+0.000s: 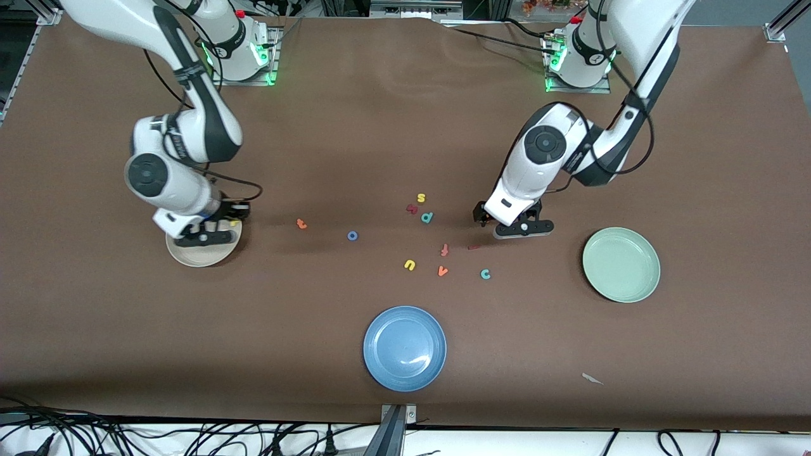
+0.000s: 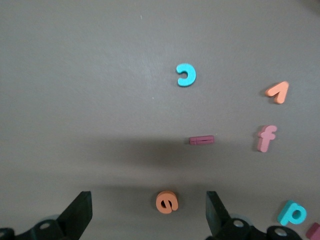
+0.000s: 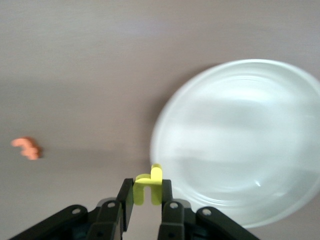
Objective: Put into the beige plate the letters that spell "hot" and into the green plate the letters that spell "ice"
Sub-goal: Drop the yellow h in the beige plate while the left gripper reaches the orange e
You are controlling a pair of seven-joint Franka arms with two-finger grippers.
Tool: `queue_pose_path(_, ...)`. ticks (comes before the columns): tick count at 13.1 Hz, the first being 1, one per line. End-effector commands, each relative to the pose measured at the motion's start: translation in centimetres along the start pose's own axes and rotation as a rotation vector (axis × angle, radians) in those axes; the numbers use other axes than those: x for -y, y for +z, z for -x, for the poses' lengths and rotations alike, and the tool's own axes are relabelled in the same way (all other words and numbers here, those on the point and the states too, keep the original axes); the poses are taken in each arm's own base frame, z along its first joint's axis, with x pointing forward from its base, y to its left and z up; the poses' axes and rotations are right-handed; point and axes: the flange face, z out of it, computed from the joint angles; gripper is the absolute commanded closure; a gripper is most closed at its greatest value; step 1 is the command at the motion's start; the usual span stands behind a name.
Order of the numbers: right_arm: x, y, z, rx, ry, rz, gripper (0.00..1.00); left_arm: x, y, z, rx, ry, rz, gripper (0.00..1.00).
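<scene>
Over the beige plate (image 1: 201, 253) in the front view, the right gripper (image 1: 204, 237) carries the yellow "h" (image 1: 234, 223) for release; the left gripper (image 1: 523, 229) hangs over the letters. Its wrist view shows fingers spread wide, straddling the orange "e" (image 2: 167, 202). Right wrist: fingers (image 3: 128, 196) pinch the "h", stem upright, at the plate's rim.

Two white Frankas, black trim

Glossy white shells, round black joint caps, black cables looping along each arm, green lights glowing at both bases.

Orange "e" (image 2: 167, 202) between open tool (image 2: 149, 212) fingers
</scene>
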Motion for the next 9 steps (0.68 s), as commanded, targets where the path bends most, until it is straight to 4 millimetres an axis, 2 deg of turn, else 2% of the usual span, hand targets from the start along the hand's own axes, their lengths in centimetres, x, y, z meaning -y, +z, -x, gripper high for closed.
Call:
queue_pose_path(1,-6.4,0.9,-0.1,0.014,-0.011,0.028,0.90,-0.7,2.0,-0.1,-0.007,0.021,-0.008,0.00)
queue_pose_path(2,-8.8,1.8,-0.3,0.009,-0.013,0.033,0.90,-1.0,3.3,0.3,-0.003,0.046,-0.015,0.00)
queue_pose_path(4,-11.6,3.7,-0.3,0.010,-0.014,0.032,0.89,-0.9,4.4,0.6,0.006,0.059,-0.022,0.00)
queue_pose_path(6,-12.3,5.4,-0.4,0.025,-0.009,0.032,0.88,-1.1,5.1,0.9,0.018,0.065,-0.025,0.00)
queue_pose_path(8,-12.3,6.0,-0.3,0.031,-0.003,0.029,0.84,-1.9,5.6,1.6,0.025,0.081,-0.029,0.02)
queue_pose_path(9,-12.3,6.0,-0.3,0.032,-0.003,0.028,0.70,-1.9,6.1,1.8,0.033,0.080,-0.031,0.07)
